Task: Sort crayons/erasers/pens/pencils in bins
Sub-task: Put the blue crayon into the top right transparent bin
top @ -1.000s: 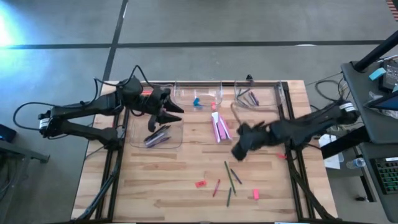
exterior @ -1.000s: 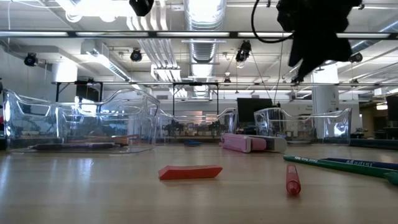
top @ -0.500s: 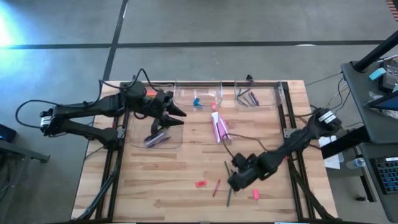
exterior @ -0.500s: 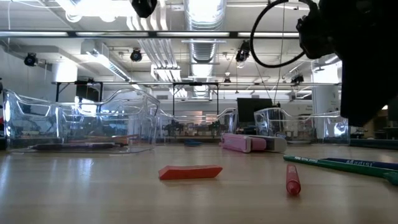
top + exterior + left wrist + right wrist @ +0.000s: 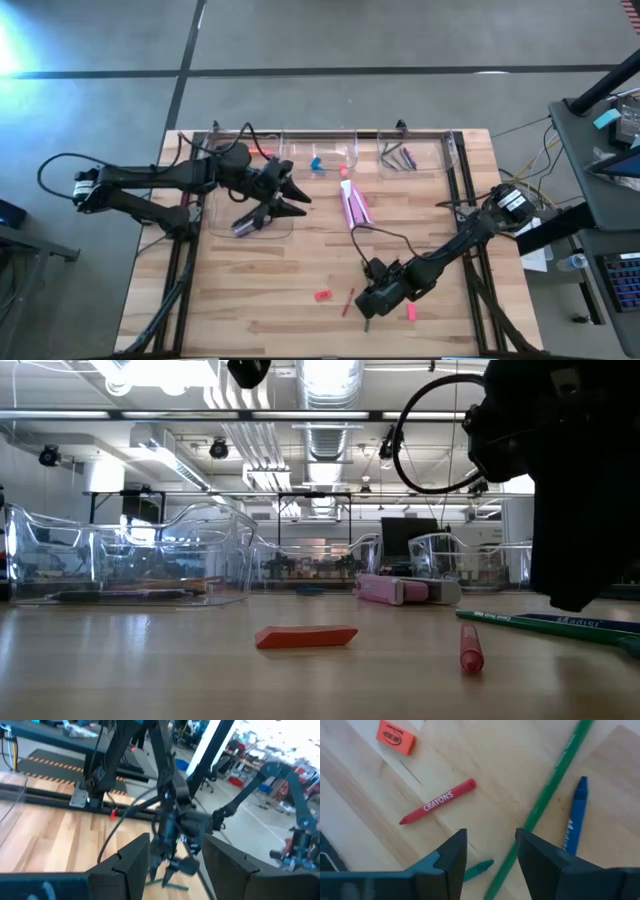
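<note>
Three clear bins (image 5: 250,215) sit along the desk's (image 5: 300,270) far side, with a fourth nearer: that one holds pens, the middle one a blue eraser (image 5: 316,163). The left gripper (image 5: 290,197) hovers beside the pen bin, jaws parted and empty. The right gripper (image 5: 366,303) hangs low (jaws open) over loose crayons (image 5: 438,801) and a red eraser (image 5: 305,637).

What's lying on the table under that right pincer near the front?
Under the open right pincer: a red crayon, green pencil, blue crayon, green crayon tip, orange-red eraser. Its fingers hide the rest.
</note>
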